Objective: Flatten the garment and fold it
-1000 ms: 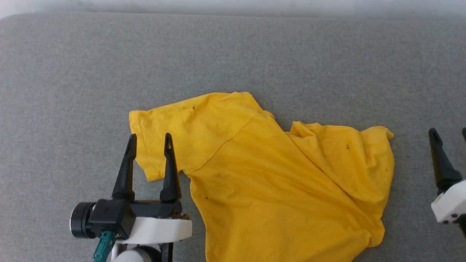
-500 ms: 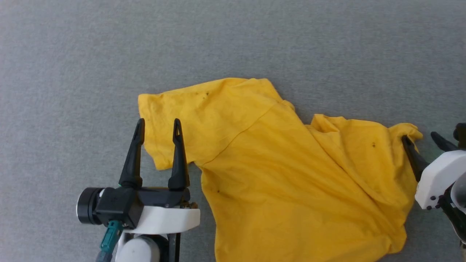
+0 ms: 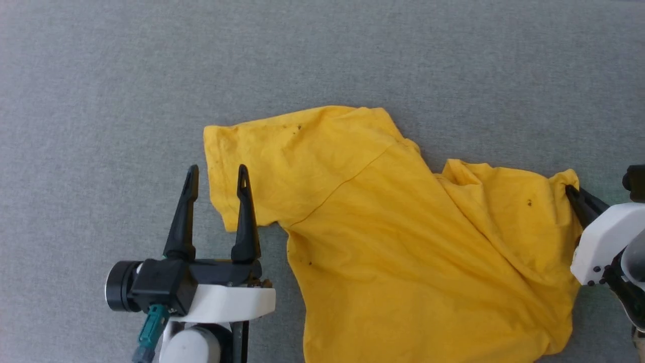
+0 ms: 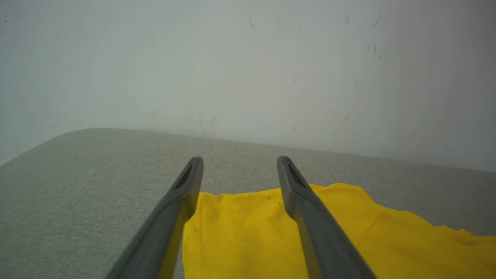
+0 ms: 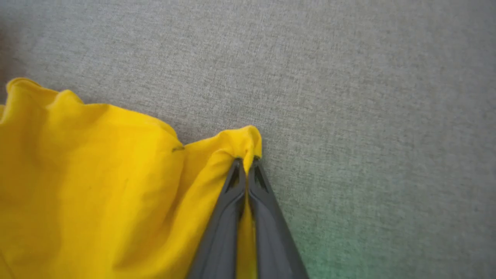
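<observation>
Your bright yellow short-sleeved cotton T-shirt (image 3: pixel 403 242) lies rumpled on the grey woven fabric surface (image 3: pixel 322 55), plain yellow face up, between the two grippers. The right wrist view makes plain what the head view barely shows: the right gripper (image 5: pixel 246 161) has its dark fingers pressed together on a puckered corner of the shirt's right edge. The left wrist view adds a pale wall (image 4: pixel 248 58) beyond the surface's far rounded edge. The left gripper (image 3: pixel 216 174) stands spread and empty over the sleeve's outer edge. You have bare grey fabric beyond the shirt and to the left. The shirt's lower part runs off the head view's bottom edge. The sleeve points to the robot's left, and the long axis slants from it down towards the right.
</observation>
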`<state>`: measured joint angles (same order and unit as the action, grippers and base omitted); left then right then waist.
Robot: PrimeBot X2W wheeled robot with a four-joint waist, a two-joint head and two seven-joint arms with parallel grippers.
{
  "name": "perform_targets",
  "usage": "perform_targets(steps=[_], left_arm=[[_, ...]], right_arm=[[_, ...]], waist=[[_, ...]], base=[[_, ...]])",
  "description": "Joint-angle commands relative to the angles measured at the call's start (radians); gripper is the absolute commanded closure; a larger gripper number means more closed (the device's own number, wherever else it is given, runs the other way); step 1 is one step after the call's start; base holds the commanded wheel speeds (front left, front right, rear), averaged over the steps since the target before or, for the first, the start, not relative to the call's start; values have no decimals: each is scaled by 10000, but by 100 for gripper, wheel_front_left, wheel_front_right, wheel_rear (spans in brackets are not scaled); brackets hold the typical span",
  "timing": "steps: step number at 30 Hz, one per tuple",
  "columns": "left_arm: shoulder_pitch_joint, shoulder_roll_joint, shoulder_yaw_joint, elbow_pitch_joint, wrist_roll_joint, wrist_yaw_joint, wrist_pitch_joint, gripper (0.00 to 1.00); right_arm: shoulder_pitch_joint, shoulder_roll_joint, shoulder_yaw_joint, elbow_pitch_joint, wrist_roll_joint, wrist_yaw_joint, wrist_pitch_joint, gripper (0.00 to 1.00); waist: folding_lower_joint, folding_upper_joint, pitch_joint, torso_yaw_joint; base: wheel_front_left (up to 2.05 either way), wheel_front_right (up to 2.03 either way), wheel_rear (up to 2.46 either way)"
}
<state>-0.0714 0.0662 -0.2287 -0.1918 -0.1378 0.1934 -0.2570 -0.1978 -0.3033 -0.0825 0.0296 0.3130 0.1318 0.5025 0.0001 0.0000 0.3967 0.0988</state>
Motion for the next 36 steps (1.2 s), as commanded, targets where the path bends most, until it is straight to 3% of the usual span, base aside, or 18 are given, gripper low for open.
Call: perform_targets(steps=[1,7,16,22,31,36], left_arm=[[-88,-41,22,35,29,-8,-47,0],[-7,-48,76,74,55,-35,-47,0],[249,135,374,292,-91,-58,-32,0],[-7,698,151,707,-186,-627,1116,0],[-2309,1579,-481,2153,51,-1804,3771,0],[-3370,1695,-539,3233,10,-2020,4877,0]], right_arm=[[106,41,-6,89,-36,-11,91,100],[-21,-295,-967,-127,-445,-11,-589,100],[44,-642,-3297,-65,-2023,-11,-1746,100],[81,-234,-3033,-45,-1985,-11,-1727,100],[-175,-116,-2400,-344,-1837,-11,-1641,100],[-399,-205,-2121,-619,-1673,-11,-1559,100]], waist=[[-1,0,-68,-80],[-1,0,-328,-376],[-1,0,-784,-486],[-1,0,-1017,-482],[-1,0,-632,-484],[-1,0,-169,-651]], base=[[0,0,0],[0,0,0],[0,0,0],[0,0,0],[0,0,0],[0,0,0]])
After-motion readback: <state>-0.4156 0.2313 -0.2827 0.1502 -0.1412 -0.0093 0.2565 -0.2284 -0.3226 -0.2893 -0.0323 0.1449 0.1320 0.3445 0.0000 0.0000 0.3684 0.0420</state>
